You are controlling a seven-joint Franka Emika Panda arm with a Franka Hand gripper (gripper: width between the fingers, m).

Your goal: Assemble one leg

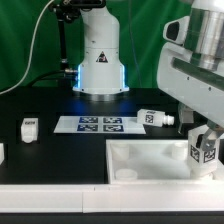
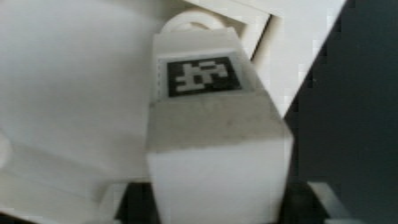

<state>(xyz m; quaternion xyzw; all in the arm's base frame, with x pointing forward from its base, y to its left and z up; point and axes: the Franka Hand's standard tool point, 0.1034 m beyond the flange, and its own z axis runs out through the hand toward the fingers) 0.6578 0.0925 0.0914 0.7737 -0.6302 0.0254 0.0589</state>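
1. The jaws are closed on a white leg (image 1: 203, 148) and grip it on two sides.
2. This leg is upright over the big white tray (image 1: 140, 158), at the exterior view's right. I cannot tell if it touches the tray.
3. A black-and-white tag (image 2: 201, 77) is on its side.
4. A second leg (image 1: 158, 118) lies on the dark surface (image 1: 60, 150), just beyond the tray and right of the marker board (image 1: 100, 123).
5. A third leg (image 1: 29, 127) lies well off to the left.

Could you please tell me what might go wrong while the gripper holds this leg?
Held by the gripper at one end only, the leg could tilt or slip when pressed against the tray-like piece. A second leg lies loose just beyond that piece's far edge; the arm might knock it.
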